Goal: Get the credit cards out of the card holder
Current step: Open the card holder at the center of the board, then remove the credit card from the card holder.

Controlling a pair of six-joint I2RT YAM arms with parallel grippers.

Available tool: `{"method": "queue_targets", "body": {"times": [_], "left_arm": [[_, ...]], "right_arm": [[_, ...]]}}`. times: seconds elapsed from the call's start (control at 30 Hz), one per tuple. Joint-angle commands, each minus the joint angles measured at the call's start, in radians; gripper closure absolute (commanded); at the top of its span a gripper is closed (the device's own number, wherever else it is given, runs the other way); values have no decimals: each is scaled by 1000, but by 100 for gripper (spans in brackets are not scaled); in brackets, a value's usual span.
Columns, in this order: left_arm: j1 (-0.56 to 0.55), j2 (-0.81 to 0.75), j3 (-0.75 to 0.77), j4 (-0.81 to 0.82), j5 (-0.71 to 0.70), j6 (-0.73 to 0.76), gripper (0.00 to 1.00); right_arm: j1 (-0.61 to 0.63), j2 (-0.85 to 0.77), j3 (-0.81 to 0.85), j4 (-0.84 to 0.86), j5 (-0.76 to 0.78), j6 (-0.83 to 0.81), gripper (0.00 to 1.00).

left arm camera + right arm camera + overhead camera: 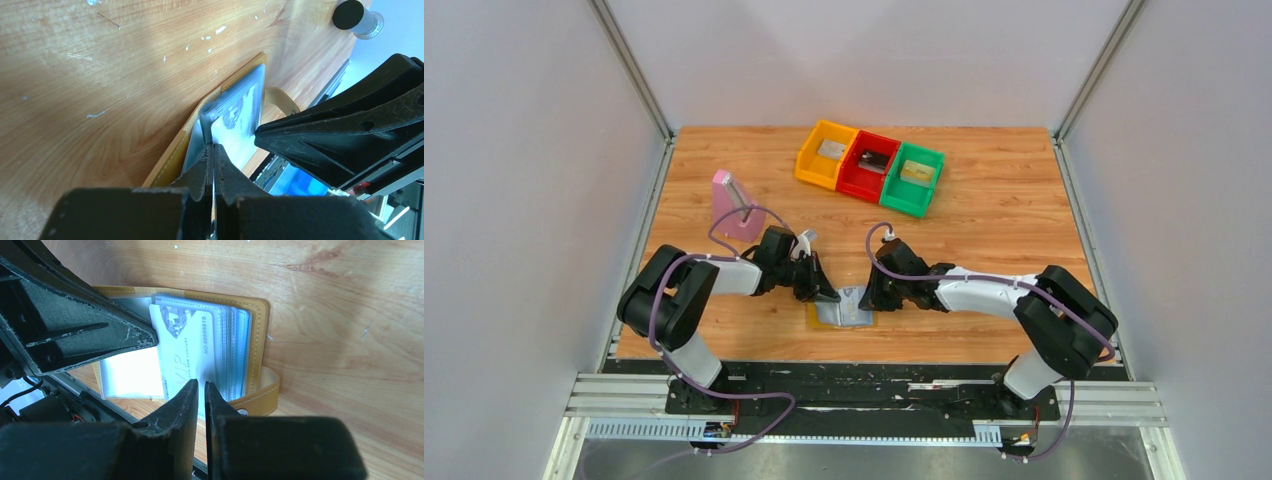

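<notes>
Two grippers work the open mustard-tan bifold card holder (844, 314) near the wooden table's (984, 230) front edge.
Extraction is beginning: my left gripper (212, 148) is clenched tight at a corner of the silver-grey plastic card (187, 350); my right gripper (201, 386) pinches the holder's clear sleeves. Next I'd open left and close it again for a new grip while right anchors.

Table: I saw a wooden top (1004, 230), light grain, flecked with small white marks.
Pink block: I noted it (729, 212) upright on the table's left half, a thin dark rod (743, 199) against its face.
Bins: I counted three touching in a row toward the far edge: yellow bin (814, 175), red bin (856, 190), green bin (906, 205).
Enclosure: I saw plain white walls (864, 60) on three sides.
Near edge: I noted a metal rail (874, 398).
</notes>
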Motion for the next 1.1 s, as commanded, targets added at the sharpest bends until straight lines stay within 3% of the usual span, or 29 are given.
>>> {"method": "queue_targets", "body": {"times": [0.0,0.33,0.5,0.77,1.0,1.07], "left_arm": [[-1,-21,17,-14,-2,15,100],[-2,-33,6,13,2,21,57],[-5,-15,-20,42,1,17,54],[-10,26,-33,83,15,6,68],[-9,22,-8,25,-3,41,98],[-9,18,5,-12,-21,60,100]], "right_arm": [[-5,-36,-6,-45,19,-29,87],[-4,-21,57,-26,-30,-76,86],[-4,13,99,-20,-29,-93,86],[-5,75,109,-22,-1,-84,87],[-14,82,51,-21,20,-63,87],[-19,76,35,-19,26,-58,87]]}}
